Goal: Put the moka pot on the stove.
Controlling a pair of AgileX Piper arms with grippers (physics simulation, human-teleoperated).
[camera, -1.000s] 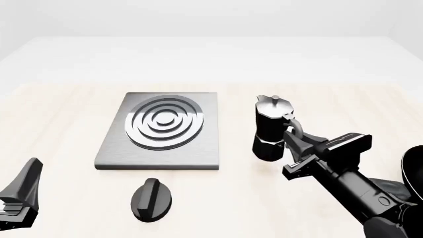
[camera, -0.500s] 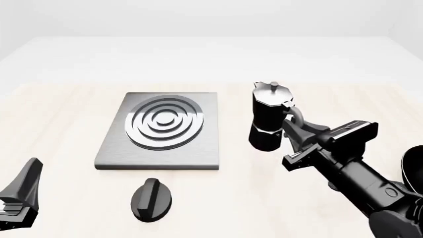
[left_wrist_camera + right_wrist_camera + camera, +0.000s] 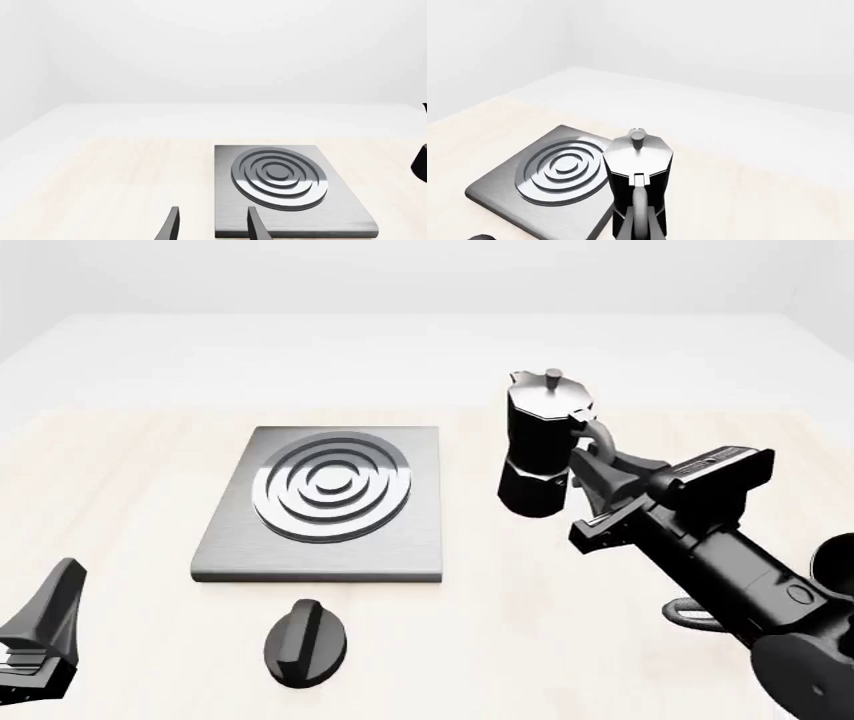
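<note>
A pale wooden table (image 3: 160, 460) is carrying everything, its light grain running out toward a white floor and plain white walls beyond its far edge. The stove (image 3: 324, 502) is lying flat near the middle of the table, a little toward the left edge, its silver ring burner (image 3: 331, 486) facing up. A black oval knob (image 3: 306, 640) is resting on the table just nearside of the stove's near edge.

The moka pot (image 3: 538, 455) is upright to the right of the stove, apart from it and off the slab. The right gripper (image 3: 597, 483) is holding the pot by its curved handle from the near-right side and carrying it above the table. At the right edge of the front view, part of a dark rounded object (image 3: 838, 580) is showing behind the right arm.

The left gripper (image 3: 40, 635) is sitting at the near-left corner of the table, well away from the stove. Only the left wrist view is showing its fingertips (image 3: 173, 223), which are standing apart with nothing between them, pointing toward the stove's near-left corner.

The right wrist view is looking down onto the pot's silver lid (image 3: 638, 150) and knob, with the handle running straight back toward the camera and the stove lying beside the pot.
</note>
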